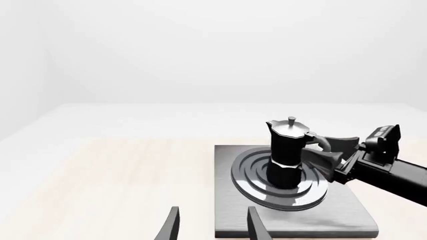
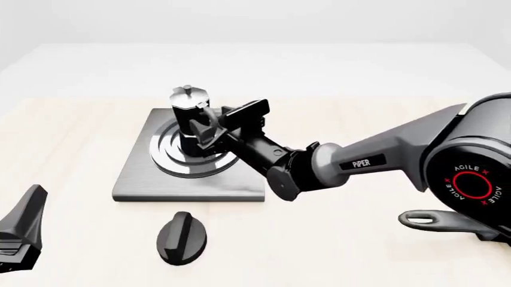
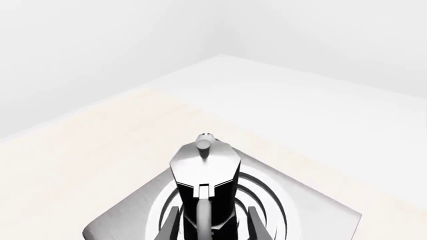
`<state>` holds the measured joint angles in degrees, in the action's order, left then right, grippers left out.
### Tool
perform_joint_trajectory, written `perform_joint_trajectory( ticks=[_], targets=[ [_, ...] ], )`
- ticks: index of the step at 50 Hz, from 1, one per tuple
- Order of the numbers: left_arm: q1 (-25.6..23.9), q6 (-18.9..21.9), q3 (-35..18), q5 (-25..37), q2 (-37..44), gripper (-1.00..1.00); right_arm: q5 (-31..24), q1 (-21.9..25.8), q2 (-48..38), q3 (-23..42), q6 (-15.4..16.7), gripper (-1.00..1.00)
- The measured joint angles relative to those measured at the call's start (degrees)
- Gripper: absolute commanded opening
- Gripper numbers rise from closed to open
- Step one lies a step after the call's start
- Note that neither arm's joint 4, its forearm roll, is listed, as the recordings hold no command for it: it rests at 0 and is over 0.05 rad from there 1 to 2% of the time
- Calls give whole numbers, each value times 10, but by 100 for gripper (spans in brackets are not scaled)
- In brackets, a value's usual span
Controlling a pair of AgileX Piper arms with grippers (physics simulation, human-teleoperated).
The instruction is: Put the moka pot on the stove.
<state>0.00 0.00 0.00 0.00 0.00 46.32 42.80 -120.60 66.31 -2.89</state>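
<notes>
Brushed-grey metal fills the left centre of the front view, where the stove (image 2: 140, 179) lies flat on the pale wooden worktop (image 2: 72, 128), and the moka pot (image 2: 190, 122) stands upright on its ring burner, a little toward the far side of the plate. The right end effector (image 2: 206, 133) reaches in from the right of the frame with its fingers either side of the pot's handle side; in the right wrist view they flank the handle with a visible gap, so they look parted rather than clamped, though contact lower down is cut off by the frame edge. My reading is that the placing step is at its close: the pot appears to rest on the burner, and the next move calls for a straight retreat without nudging the handle. The left end effector (image 1: 212, 225) shows two fingers spread apart and holding nothing. A black oval knob (image 2: 182, 237) lies near the stove's front edge. Whether the pot's base sits fully flat cannot be told.
</notes>
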Motion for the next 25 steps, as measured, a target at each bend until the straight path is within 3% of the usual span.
perform_joint_trajectory(
  ticks=[25],
  targets=[
    [0, 0, 0, 0, 0, 100, -6, -2, 13, -8, 1, 100]
  ],
)
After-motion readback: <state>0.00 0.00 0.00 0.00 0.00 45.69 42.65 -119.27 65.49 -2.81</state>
